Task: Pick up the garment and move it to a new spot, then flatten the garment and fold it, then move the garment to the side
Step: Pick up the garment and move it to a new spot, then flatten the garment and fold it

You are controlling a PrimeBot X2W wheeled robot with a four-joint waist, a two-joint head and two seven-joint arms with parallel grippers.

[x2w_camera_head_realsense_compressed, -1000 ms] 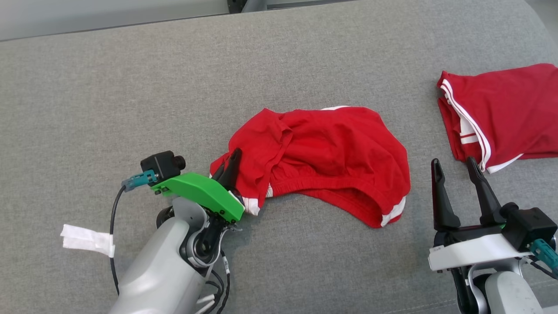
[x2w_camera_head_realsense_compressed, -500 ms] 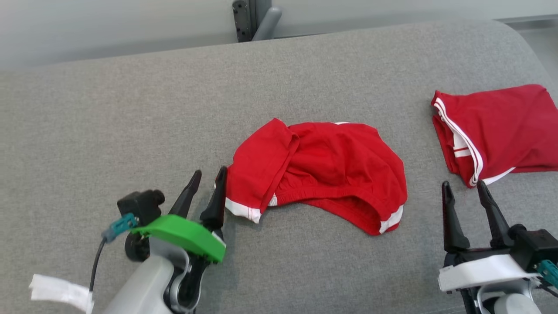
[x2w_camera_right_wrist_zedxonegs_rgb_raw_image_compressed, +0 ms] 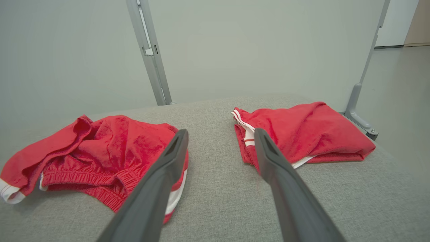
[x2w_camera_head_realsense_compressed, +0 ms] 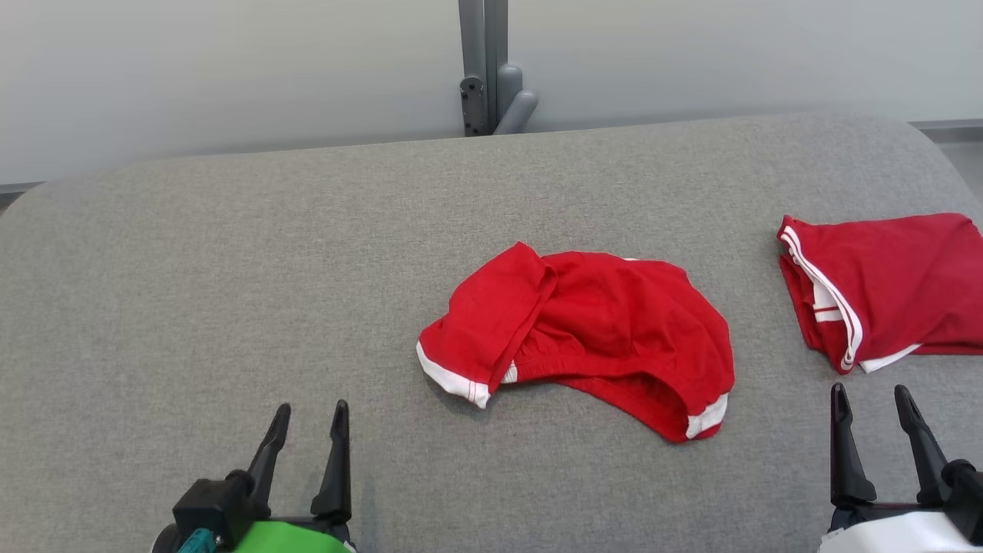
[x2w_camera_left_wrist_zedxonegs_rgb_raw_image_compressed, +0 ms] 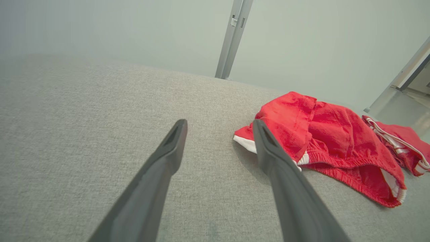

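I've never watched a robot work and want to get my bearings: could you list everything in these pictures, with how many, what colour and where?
crumpled shorts: one, red with white trim, middle of the cushion, loose and unfolded
folded garment: one, red with white stripes, right side of the cushion, apart from the shorts
cushion: one, grey fabric, under both garments
post: one, grey metal, behind the cushion's far edge
wall: one, pale grey, behind the post
left fingers: two, dark, lower left, spread open, holding nothing
right fingers: two, dark, lower right, spread open, holding nothing, just short of the folded garment
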